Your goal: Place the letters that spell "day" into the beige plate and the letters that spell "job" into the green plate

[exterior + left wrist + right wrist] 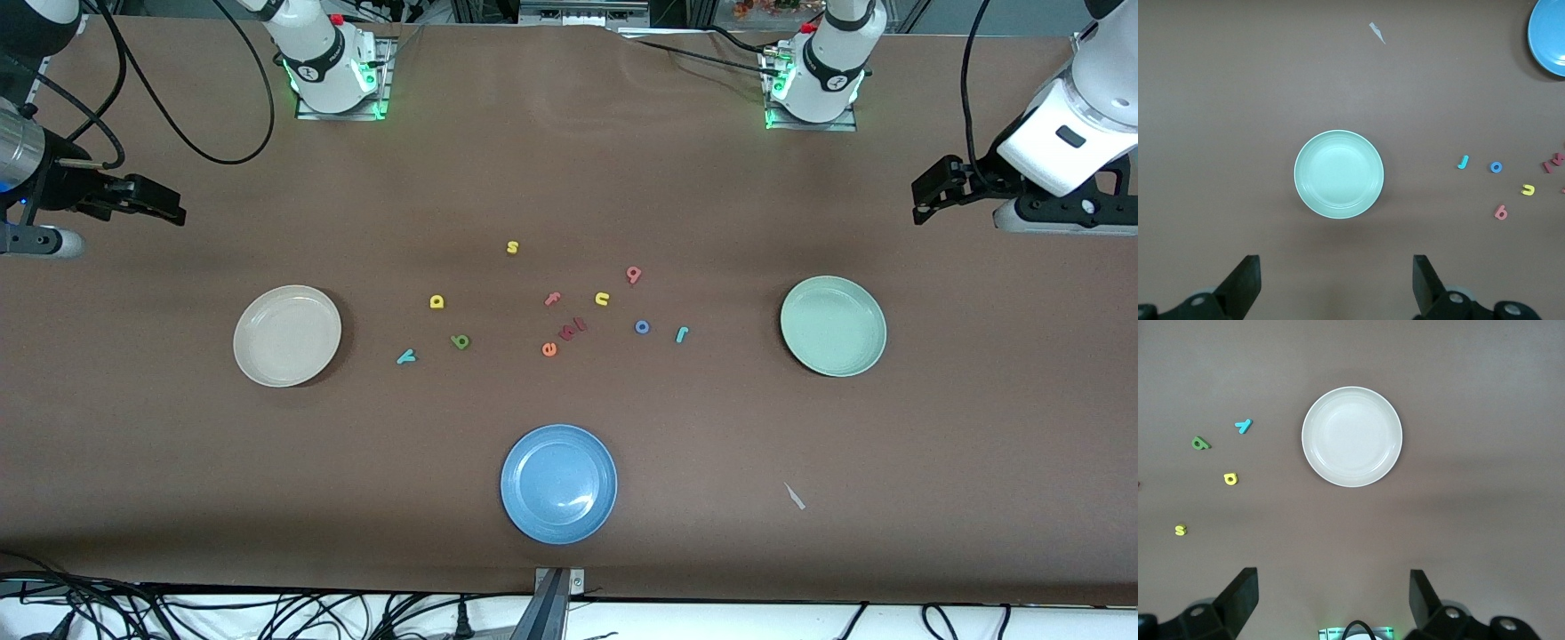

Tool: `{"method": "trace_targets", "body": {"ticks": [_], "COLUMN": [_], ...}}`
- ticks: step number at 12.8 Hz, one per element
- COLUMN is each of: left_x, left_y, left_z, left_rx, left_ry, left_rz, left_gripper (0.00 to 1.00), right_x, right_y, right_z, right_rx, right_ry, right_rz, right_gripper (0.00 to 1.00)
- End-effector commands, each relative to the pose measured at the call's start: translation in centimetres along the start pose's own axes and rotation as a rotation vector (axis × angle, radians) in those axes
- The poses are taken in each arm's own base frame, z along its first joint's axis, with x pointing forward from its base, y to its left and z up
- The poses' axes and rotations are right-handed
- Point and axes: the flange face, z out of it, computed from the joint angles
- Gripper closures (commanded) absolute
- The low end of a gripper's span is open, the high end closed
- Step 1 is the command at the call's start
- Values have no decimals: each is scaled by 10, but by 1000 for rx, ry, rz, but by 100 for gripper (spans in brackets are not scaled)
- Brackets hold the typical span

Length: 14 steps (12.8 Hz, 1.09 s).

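Resting on the brown table point(569, 160), the beige plate point(287, 335) lies toward the right arm's end and the green plate point(833, 325) toward the left arm's end; both hold nothing. Between them lie the letters. The yellow a point(436, 301), green d point(460, 341) and teal y point(405, 356) sit in a loose group near the beige plate, apart from one another. The red-pink b point(633, 274), blue o point(642, 327) and teal j point(682, 334) sit nearer the green plate, the o just beside the j. A blue plate point(558, 483) lies nearer the front camera than the letters. The left gripper point(1337, 283) hangs above the table near the green plate, jaws spread wide, gripping nothing. The right gripper point(1333, 600) hangs near the beige plate, jaws likewise spread wide and unloaded.
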Motion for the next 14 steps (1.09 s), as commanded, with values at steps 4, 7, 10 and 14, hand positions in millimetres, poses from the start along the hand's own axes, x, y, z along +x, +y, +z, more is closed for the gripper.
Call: {"method": "trace_targets", "body": {"ticks": [4, 7, 10, 14], "left_x": [12, 10, 9, 10], "left_y": [-37, -38, -39, -42], "left_z": [4, 0, 1, 1], "left_rx": [-29, -26, -29, -29], "left_ry": [-18, -14, -17, -17], "left_rz": [60, 54, 52, 49], "left_gripper": [0, 0, 0, 0], "right_x": [0, -1, -1, -1], "right_y": [0, 0, -2, -2], "right_z": [-2, -2, -1, -1], "right_rx": [-10, -15, -17, -17], "right_ry": [-4, -5, -7, -7], "right_rz": [5, 4, 1, 1], "right_gripper": [0, 0, 0, 0]}}
